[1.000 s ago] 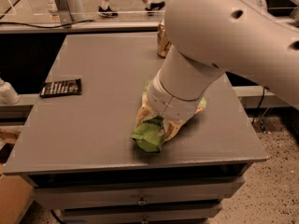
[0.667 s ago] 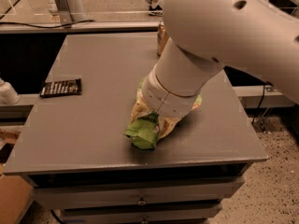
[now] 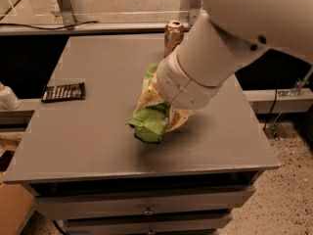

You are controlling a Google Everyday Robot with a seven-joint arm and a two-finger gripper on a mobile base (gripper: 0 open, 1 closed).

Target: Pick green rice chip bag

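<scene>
Grey counter [image 3: 98, 151] fills our view. Near its middle our claw [image 3: 161, 112] is clamped around the crumpled green rice chip bag [image 3: 146, 125]. We see a drink can [image 3: 173, 32] behind the arm and a flat black packet [image 3: 63, 92] well apart at left.

You've got the rice chip bag [image 3: 148, 124] just above the table [image 3: 98, 151], about mid-table. The gripper [image 3: 160, 114] comes in from the bag's right, fingers clamped on either side of it. Well to the bag's left, a flat packet [image 3: 63, 92] lies on the tabletop. Behind the bag stands a can [image 3: 173, 33]. The bag's lower end is just off the surface.
</scene>
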